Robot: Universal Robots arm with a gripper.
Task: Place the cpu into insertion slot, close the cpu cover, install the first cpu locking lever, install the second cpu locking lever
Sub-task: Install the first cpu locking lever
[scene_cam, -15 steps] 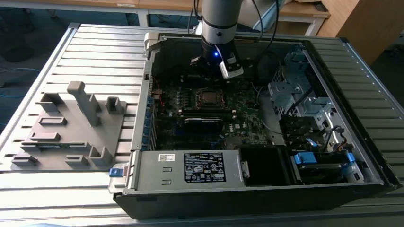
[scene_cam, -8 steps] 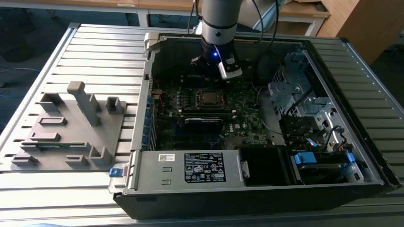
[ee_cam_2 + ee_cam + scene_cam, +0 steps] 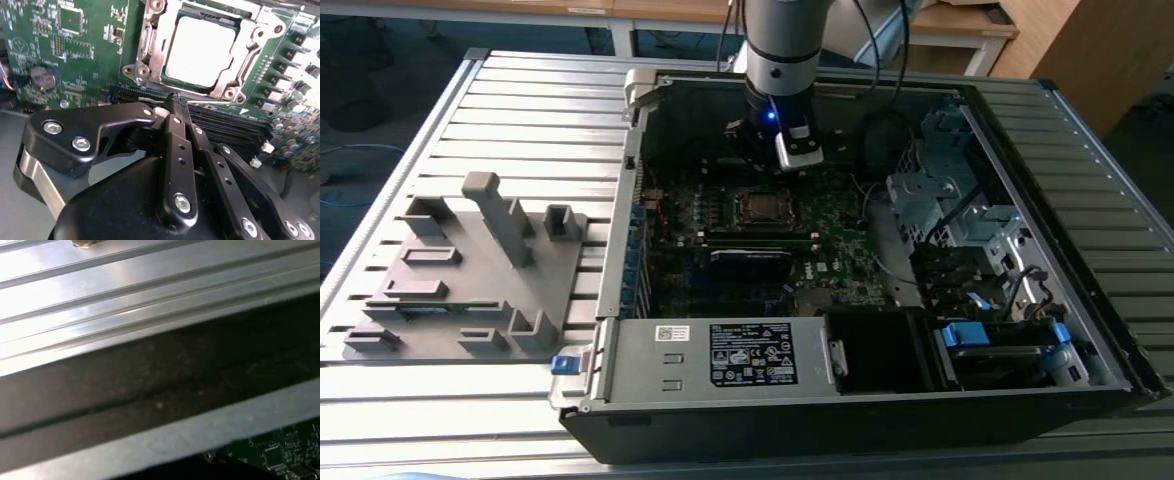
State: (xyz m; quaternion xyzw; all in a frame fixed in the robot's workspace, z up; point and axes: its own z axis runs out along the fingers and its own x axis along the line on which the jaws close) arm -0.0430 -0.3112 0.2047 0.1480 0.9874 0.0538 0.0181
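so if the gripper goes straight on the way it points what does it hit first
Probably the long black slots just beside the cpu cover; in the second wrist view the gripper points at them, though depth is unclear.

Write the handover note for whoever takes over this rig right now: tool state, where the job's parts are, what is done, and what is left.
Tool: shut, holding nothing that I can see. It hovers over the board, just beside the cover.
Cpu: lies flat in the slot.
Cover: down over the cpu, with its window framing the chip's top.
Done: cpu placed and cover closed.
Left: both locking levers. I cannot tell from these views whether either is latched, so treat both as open.
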